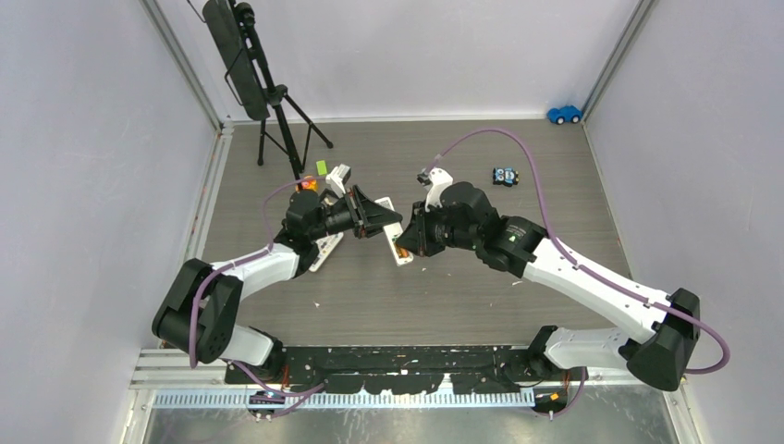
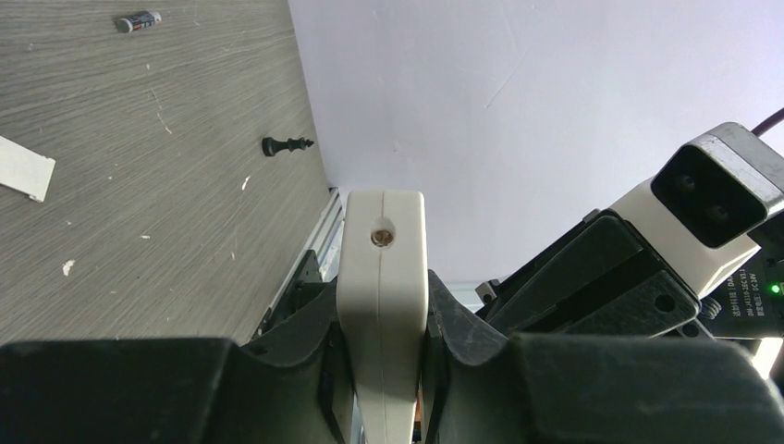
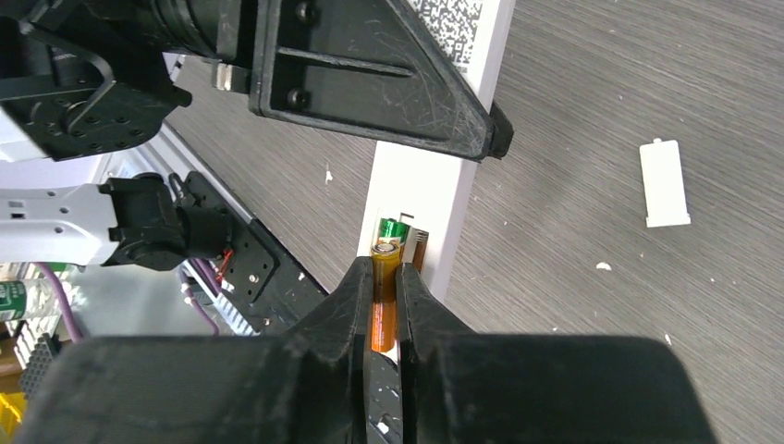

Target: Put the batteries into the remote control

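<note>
Orange battery (image 3: 384,319) pinched by right gripper (image 3: 385,277), at open bay of remote (image 3: 421,194) beside green battery (image 3: 392,228). Remote clamped in left gripper (image 2: 381,324). Insertion step; next: press until seated, then release.

Pale, bare walls (image 1: 434,55) close in on three sides here, meeting at slim metal corner posts (image 1: 189,69), all under soft, even light. Down below there's a grey wood-grain tabletop (image 1: 416,305), scuffed and flecked with white specks. A black tripod (image 1: 275,97) stands in the far left corner, a small blue toy car (image 1: 564,114) in the far right.
</note>
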`<state>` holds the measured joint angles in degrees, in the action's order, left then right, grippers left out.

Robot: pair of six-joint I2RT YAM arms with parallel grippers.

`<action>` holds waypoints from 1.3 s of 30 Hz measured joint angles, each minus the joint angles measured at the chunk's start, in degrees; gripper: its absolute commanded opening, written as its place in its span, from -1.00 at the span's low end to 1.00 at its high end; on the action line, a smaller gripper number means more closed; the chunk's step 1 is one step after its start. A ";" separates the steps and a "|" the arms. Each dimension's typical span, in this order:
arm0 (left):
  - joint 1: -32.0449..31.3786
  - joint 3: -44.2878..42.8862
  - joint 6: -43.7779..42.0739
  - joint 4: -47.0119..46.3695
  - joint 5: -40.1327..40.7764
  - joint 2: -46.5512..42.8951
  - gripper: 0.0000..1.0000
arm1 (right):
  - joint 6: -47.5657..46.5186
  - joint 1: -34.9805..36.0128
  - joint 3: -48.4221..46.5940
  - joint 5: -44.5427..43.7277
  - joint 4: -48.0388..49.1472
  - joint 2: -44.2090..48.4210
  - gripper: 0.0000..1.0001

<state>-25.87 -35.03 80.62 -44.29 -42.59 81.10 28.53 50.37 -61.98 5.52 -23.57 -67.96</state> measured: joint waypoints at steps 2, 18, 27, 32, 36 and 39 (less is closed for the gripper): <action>0.00 0.00 -0.07 0.00 0.00 0.00 -1.00 | -0.15 0.42 -0.66 -1.03 -1.18 -0.83 -0.67; 0.00 0.02 -0.09 0.39 0.55 0.02 -1.00 | 0.20 1.44 -4.37 -5.95 -5.75 -2.58 -0.23; 0.00 0.02 -0.31 0.68 0.85 0.02 -1.00 | 2.05 1.44 -4.46 -6.60 -6.56 -2.40 0.27; 0.00 0.02 0.70 0.66 1.73 0.02 -1.00 | 8.61 1.44 0.26 -8.50 -1.33 2.69 0.51; 0.00 0.09 3.41 -0.02 4.11 -0.02 -1.00 | 17.55 1.44 8.81 -11.13 6.32 11.15 0.60; 0.00 0.26 5.84 -0.52 6.16 -0.13 -1.00 | 24.55 1.44 16.50 -12.90 15.10 16.63 0.64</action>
<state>-25.87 -34.76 86.46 -44.82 -36.42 80.97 53.08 51.81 -45.47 -7.38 -8.47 -51.33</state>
